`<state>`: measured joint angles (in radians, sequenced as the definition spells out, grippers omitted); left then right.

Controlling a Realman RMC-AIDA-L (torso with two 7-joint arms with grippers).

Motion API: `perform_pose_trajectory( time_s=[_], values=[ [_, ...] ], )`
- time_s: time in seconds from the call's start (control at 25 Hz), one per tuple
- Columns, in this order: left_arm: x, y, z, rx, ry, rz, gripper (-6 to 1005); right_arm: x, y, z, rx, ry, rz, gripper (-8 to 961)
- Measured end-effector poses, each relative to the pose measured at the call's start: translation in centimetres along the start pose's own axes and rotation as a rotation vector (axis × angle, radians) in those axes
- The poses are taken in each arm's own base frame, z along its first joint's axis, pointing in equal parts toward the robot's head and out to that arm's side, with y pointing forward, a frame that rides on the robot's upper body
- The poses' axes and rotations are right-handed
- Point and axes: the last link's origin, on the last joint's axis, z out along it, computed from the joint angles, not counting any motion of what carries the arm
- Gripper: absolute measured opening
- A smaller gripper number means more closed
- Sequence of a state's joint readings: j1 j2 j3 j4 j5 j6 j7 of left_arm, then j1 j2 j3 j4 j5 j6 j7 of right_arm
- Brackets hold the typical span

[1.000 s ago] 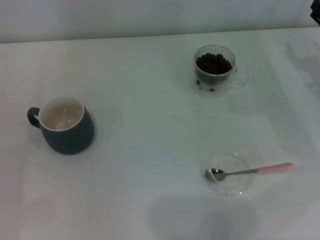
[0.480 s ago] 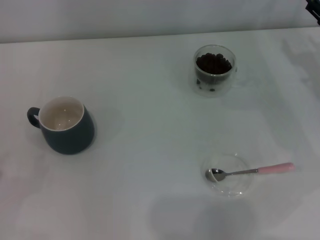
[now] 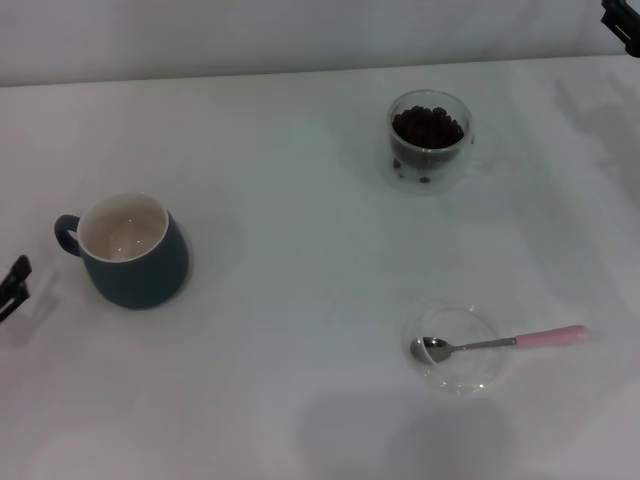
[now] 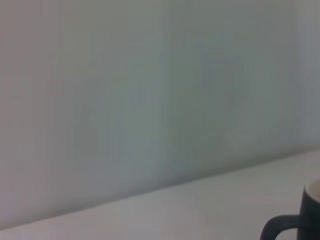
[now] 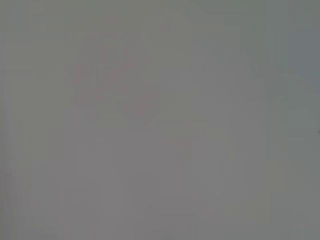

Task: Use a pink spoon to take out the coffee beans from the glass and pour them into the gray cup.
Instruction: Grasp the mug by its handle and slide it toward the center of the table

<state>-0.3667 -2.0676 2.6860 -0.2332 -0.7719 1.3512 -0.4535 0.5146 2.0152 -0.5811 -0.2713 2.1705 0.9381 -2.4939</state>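
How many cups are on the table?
2. The gray cup stands on the left, empty inside. The glass stands back, right of center, holding coffee beans. The flat clear saucer under the pink spoon isn't a cup.

Left claw (image 3: pixel 12 285) and right claw (image 3: pixel 622 22) cut by head-view edges; gray cup (image 4: pixel 305 220) cropped only in left wrist view.

I see the pink spoon (image 3: pixel 500 343) lying flat near me on the right, its metal bowl resting in a clear saucer (image 3: pixel 457 350), the glass (image 3: pixel 430 139) upright farther back holding dark coffee beans (image 3: pixel 428 126), and the gray cup (image 3: pixel 130 250) upright well left, handle pointing left.
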Motion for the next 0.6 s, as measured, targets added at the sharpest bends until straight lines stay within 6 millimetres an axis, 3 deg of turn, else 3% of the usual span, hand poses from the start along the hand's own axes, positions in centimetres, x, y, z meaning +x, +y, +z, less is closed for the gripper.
perform_pose_trajectory(
  time_s=[0.16, 0.6],
  values=[
    [-0.1, 0.2, 2.1, -0.020, -0.060, 0.030, 843, 0.1, 0.1, -0.3, -0.007, -0.009, 0.010, 856],
    [0.2, 1.5, 4.9, -0.059, -0.096, 0.091, 840, 0.1, 0.3, -0.3, -0.014, -0.013, 0.011, 855]
  ],
)
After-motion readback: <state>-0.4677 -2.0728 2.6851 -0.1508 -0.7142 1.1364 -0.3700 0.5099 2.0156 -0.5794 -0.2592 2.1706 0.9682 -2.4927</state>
